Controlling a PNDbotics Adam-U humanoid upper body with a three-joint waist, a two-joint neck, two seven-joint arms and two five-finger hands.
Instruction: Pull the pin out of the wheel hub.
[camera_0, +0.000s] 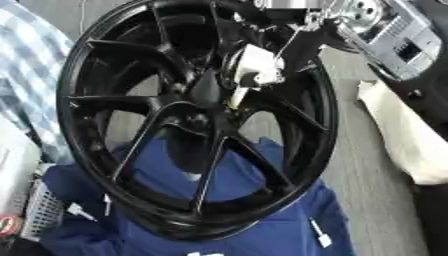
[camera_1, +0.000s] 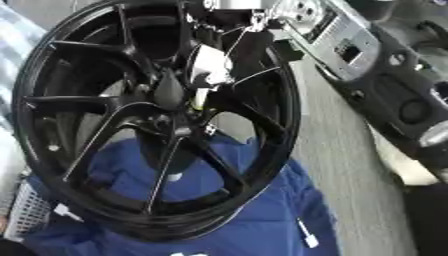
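Observation:
A black spoked wheel (camera_0: 131, 150) stands tilted on its rim and fills most of both views. At its hub (camera_0: 206, 95) a short pale yellowish pin (camera_0: 235, 98) sticks out. My right arm (camera_0: 394, 40), silver and black, comes down from the upper right. My right hand (camera_0: 255, 66) is at the hub, its fingers curled round the top of the pin. The pin's lower end shows under its white block head. My left hand shows in neither view.
The wheel rests on a blue cloth (camera_0: 262, 230) with white block-headed pins. A white mesh basket (camera_0: 39, 210) sits at the lower left, and checked fabric (camera_0: 26, 75) lies behind the wheel at left. Right of the wheel are grey floor (camera_0: 367, 185) and a cream padded object (camera_0: 402, 135).

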